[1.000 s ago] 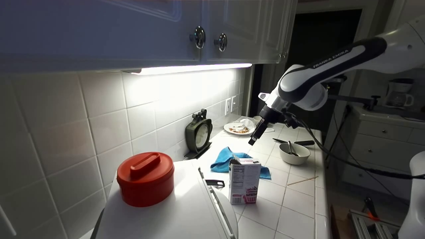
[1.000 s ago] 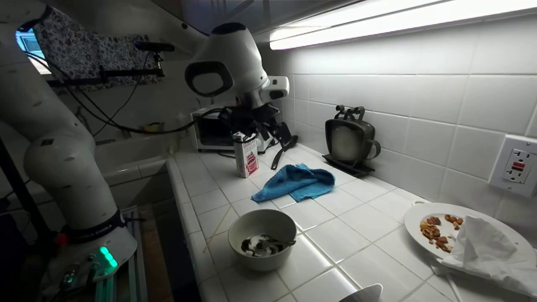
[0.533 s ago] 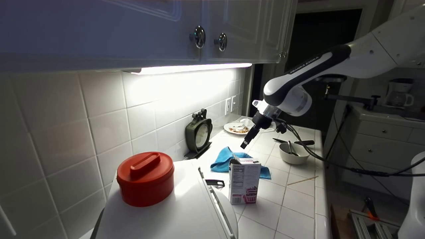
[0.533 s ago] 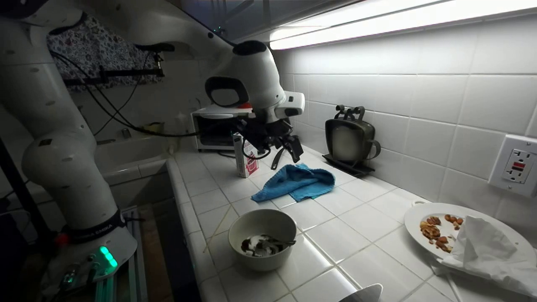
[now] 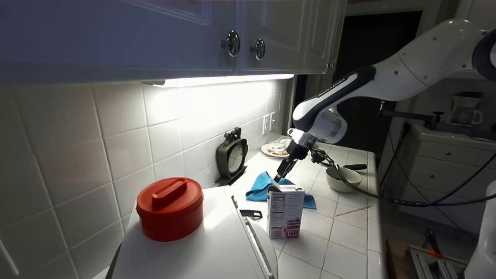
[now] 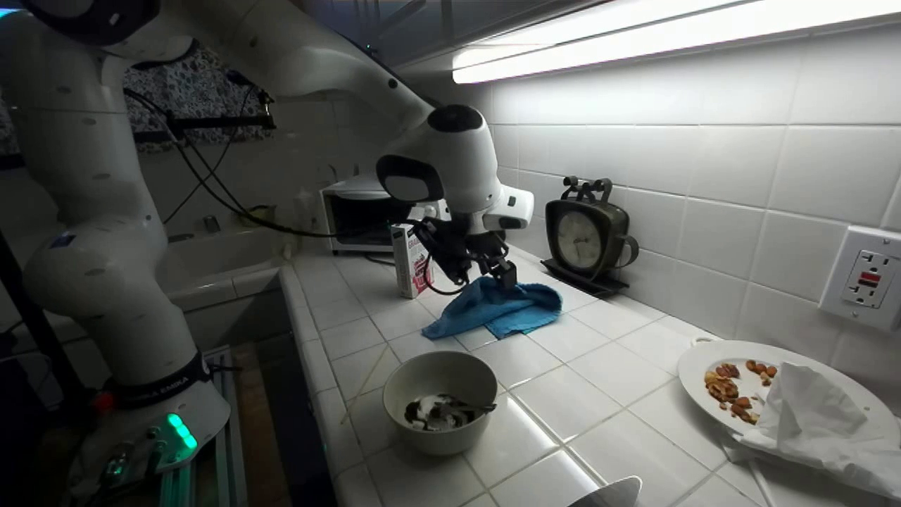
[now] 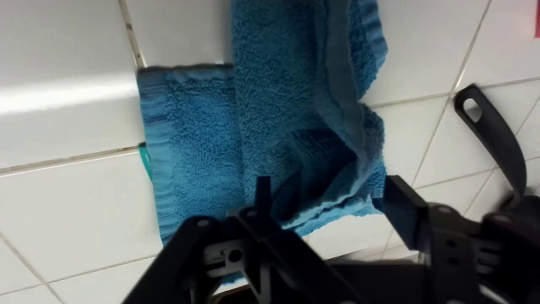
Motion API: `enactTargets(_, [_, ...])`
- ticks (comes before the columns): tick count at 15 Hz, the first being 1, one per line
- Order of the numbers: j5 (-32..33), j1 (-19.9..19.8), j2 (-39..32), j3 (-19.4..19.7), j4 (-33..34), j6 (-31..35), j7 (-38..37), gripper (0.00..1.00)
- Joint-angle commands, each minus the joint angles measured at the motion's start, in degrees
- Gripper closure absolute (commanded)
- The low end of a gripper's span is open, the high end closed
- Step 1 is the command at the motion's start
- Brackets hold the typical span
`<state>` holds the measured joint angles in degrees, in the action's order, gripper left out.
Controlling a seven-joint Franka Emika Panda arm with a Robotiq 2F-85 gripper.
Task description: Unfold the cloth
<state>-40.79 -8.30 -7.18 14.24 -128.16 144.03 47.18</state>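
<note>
The blue cloth lies crumpled and folded over itself on the white tiled counter; it shows in both exterior views (image 5: 259,189) (image 6: 464,315). In the wrist view the cloth (image 7: 196,147) has a flat striped edge on one side and a raised fold with a dark hollow. My gripper (image 7: 327,185) is open, with its two fingers well apart over the raised fold and nothing held. In an exterior view the gripper (image 6: 503,276) is at the top of the cloth's raised part; whether it touches is unclear. In an exterior view the box partly hides the cloth.
A carton box (image 5: 285,213) stands close beside the cloth. A black utensil handle (image 7: 495,137) lies near it. A clock (image 6: 584,236) stands by the wall. A bowl (image 6: 429,440) and a plate with food (image 6: 693,384) stand on the counter. A toaster oven (image 6: 362,184) is behind.
My gripper has moved down and forward, from above the counter to the top of the cloth. The cloth has not visibly moved.
</note>
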Motion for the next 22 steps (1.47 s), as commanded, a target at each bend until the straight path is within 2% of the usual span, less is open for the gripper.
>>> enactTargets(1, [-3.0,-3.49,-2.77,-3.05,3.64,-2.29,0.12,0.6])
enactTargets(3, [-3.55,-4.43,-3.25,-4.02,4.43,-2.56,0.06,0.68])
enactTargets(5, [-3.8,-4.96,-3.23,-4.75,4.96,-2.84,-0.01,0.83])
enactTargets(7, [-3.82,-5.27,-3.19,-5.37,5.35,-3.23,0.23,0.91])
enactTargets(8, [-3.76,-5.35,-3.06,-5.59,5.47,-3.78,0.1,1.0])
enactTargets(12, [-3.39,-5.1,-1.68,-6.49,5.15,-4.29,1.24,0.99])
enactTargets(16, [0.85,-3.98,1.15,-7.11,2.59,-3.55,2.23,0.99])
enactTargets(22, [1.93,-1.79,7.04,-8.75,-1.64,-4.29,10.88,0.99])
